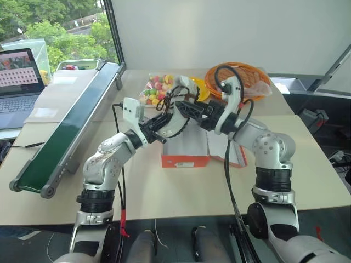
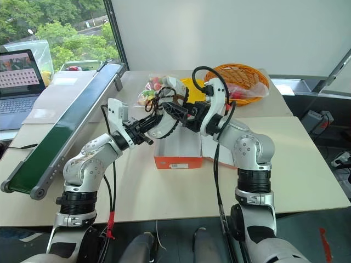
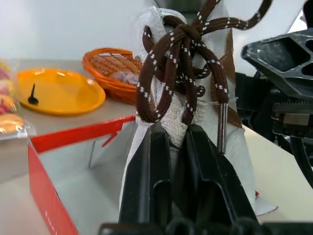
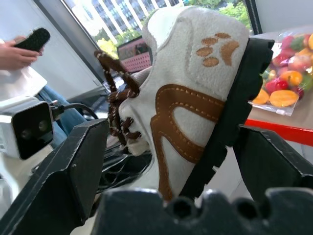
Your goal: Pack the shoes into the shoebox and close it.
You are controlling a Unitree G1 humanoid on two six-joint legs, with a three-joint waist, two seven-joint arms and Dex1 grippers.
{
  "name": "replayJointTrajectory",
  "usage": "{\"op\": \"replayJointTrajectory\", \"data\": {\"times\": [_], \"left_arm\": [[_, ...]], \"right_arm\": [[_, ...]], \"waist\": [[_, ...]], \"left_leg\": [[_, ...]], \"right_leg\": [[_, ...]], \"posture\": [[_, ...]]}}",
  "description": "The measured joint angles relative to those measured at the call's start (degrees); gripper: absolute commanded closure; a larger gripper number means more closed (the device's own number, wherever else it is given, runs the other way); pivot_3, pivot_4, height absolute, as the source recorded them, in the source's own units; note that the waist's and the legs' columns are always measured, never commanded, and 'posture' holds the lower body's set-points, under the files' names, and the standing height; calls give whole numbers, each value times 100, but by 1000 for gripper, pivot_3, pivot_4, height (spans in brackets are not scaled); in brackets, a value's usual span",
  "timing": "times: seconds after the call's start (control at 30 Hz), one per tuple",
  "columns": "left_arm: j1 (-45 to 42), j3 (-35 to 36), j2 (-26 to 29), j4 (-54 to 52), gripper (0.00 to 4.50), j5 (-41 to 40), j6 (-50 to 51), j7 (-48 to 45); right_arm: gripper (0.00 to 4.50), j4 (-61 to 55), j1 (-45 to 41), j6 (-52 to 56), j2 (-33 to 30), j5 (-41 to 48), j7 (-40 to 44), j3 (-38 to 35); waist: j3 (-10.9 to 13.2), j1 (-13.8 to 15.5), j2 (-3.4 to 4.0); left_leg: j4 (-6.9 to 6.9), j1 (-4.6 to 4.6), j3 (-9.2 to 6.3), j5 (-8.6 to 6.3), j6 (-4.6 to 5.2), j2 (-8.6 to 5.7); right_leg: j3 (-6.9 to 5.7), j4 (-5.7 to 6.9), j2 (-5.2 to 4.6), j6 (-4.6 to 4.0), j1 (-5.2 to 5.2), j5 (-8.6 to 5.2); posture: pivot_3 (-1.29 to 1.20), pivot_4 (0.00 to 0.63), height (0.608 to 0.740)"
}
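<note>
Table [image 1: 164, 192]: we see a pale table carrying the conveyor [image 1: 71, 123] along its left edge, with a laptop [image 1: 19, 74] beyond that edge.
Shoebox [image 1: 185, 160]: it sits open near the middle of the table, orange-red outside and white inside, directly under both grippers.
Basket [image 1: 244, 76]: orange woven, near the far right edge, with an orange plate [image 3: 58, 90] and a bag of bright sweets [image 1: 156, 87] beside it.
Shoe [image 1: 178, 112]: one white sneaker with a brown side mark hangs above the box, held up between the two arms, its dark laces [image 3: 181, 68] toward the left arm and its black sole toward the right.
Left gripper [image 3: 171, 147]: we judge it pinched shut on the shoe, close below the lace knot.
Right gripper [image 4: 168, 147]: its jaws stand wide, one on each side of the shoe, not clamping it.
Key relation: the box lies straight below the shoe, and the right gripper is about to take it from the left.
Second shoe: we cannot place it.
</note>
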Motion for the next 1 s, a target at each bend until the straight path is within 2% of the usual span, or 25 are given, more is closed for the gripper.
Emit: {"op": "replayJointTrajectory", "data": {"times": [0.1,0.2,0.43,0.5,0.53,0.57,0.63,0.67,0.77,0.9,1.0], "left_arm": [[-9,-1,-47,0,4467,-1,15,74],[-63,31,-89,-2,4480,-26,40,161],[-135,129,-194,-226,4480,-251,286,401],[-136,174,-204,-272,4480,-339,393,460],[-136,193,-205,-282,4028,-375,446,490],[-135,206,-202,-294,3568,-398,487,506],[-134,243,-155,-385,2998,-477,573,512],[-126,258,-93,-477,2525,-581,684,490],[-33,262,245,-768,1468,-810,965,355],[206,308,877,-1050,1456,-990,1168,70],[485,393,1375,-1159,1456,-994,1225,-115]], "right_arm": [[0,44,1,-22,9,-20,-18,46],[664,93,1,-94,41,-29,-35,42],[3138,282,1,-289,73,-78,-36,29],[3683,282,1,-331,102,-77,-31,28],[3949,289,1,-351,124,-77,-31,27],[4079,297,1,-373,133,-77,-32,30],[4129,300,0,-398,139,-80,-30,36],[4141,302,-2,-405,146,-84,-27,52],[4150,313,-7,-408,145,-140,-32,138],[4151,358,-38,-313,90,-195,-177,167],[4151,488,-221,-92,-178,-248,-307,163]], "waist": [[0,0,0],[0,4,0],[0,0,0],[0,-5,0],[0,-6,0],[0,-5,0],[0,0,0],[0,-1,0],[0,-18,1],[2,-20,3],[4,-4,6]], "left_leg": [[0,-1,0,0,0,0],[0,-3,0,0,0,0],[-1,-4,0,0,0,0],[-2,-2,0,0,0,0],[-2,-3,0,0,0,0],[-2,-3,0,0,0,0],[-2,-4,0,0,0,0],[-2,-4,0,0,0,0],[-6,-3,0,-1,1,1],[-6,-2,1,0,1,1],[-6,-2,1,0,1,0]], "right_leg": [[0,-1,0,0,0,0],[-1,-3,0,0,0,0],[0,-7,0,1,-1,1],[0,-7,0,1,0,1],[0,-7,0,1,-1,1],[0,-7,0,1,-1,1],[0,-8,0,1,-1,1],[0,-8,-1,1,0,1],[0,-10,1,1,-2,1],[1,-9,1,1,-3,1],[1,-11,0,1,-2,0]], "posture": [[0,150,740],[0,150,740],[0,150,740],[0,150,740],[0,150,740],[0,150,740],[0,150,740],[0,150,740],[0,150,740],[0,150,740],[0,150,740]]}}
